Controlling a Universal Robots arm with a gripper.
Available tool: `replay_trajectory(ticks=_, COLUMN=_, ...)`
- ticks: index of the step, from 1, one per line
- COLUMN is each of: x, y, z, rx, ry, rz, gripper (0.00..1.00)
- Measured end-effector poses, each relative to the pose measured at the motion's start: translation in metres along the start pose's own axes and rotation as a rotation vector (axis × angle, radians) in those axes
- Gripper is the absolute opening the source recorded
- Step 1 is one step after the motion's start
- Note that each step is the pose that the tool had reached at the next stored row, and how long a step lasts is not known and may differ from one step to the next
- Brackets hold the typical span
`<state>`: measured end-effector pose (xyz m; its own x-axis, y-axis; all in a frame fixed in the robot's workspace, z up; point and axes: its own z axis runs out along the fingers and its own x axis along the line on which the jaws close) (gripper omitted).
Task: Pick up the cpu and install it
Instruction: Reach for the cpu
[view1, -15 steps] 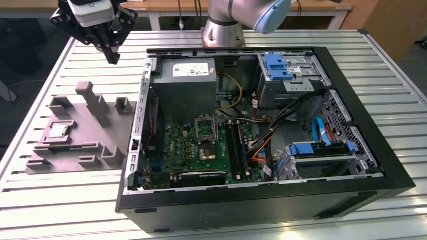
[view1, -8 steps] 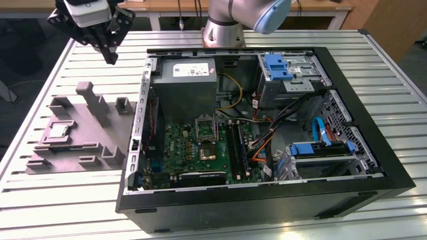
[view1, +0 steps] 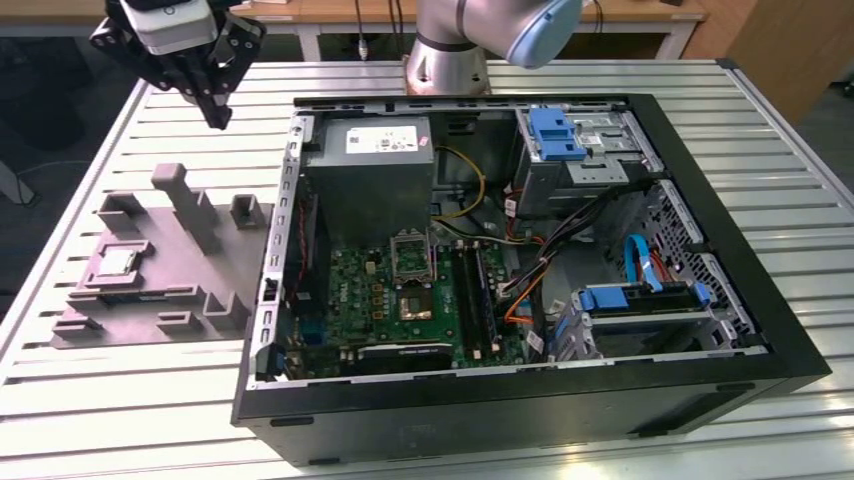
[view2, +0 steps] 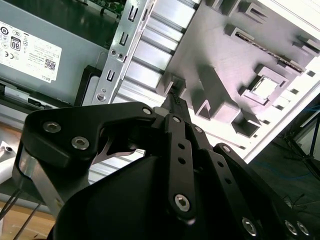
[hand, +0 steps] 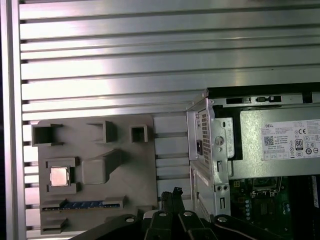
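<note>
We begin at the gripper (view1: 216, 118). In the exterior view it hangs high over the slatted table (view1: 134, 400), above the strip between the grey tray (view1: 140, 310) and the open computer case (view1: 534, 410). In both wrist views its fingers run together to a single tip, so we judge it closed, with nothing held; the second wrist view shows the tip (view2: 173, 100) clear of the tray's surface (view2: 210, 45).

Next out is the tray. It lies flat on the table, just beside the case wall on the exterior view's left. Several raised blocks and pockets stand on it.

The cpu (view1: 118, 262) sits flat in a square recess of that tray, pale metal top upward, untouched. From the gripper it lies toward the exterior view's left and nearer that camera, across the tray's taller blocks and well below the fingertips. The first wrist view places the cpu (hand: 59, 176) near the tray's outer side, away from the case, with the fingertip (hand: 175, 191) over the tray edge next to the case. Being square, it offers no long axis; its sides run parallel to the tray's edges.

Farthest is the metal-framed socket (view1: 411, 255) on the green board (view1: 387, 305) inside the case, on the opposite side of the gripper from the cpu.
</note>
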<state>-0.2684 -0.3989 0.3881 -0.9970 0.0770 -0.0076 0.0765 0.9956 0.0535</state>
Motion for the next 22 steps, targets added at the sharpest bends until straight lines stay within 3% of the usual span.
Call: replay_trajectory(ticks=22, x=0.0099, y=-0.0008, z=0.0000, rx=0.0000, ry=0.0000, rz=0.000, gripper=0.11)
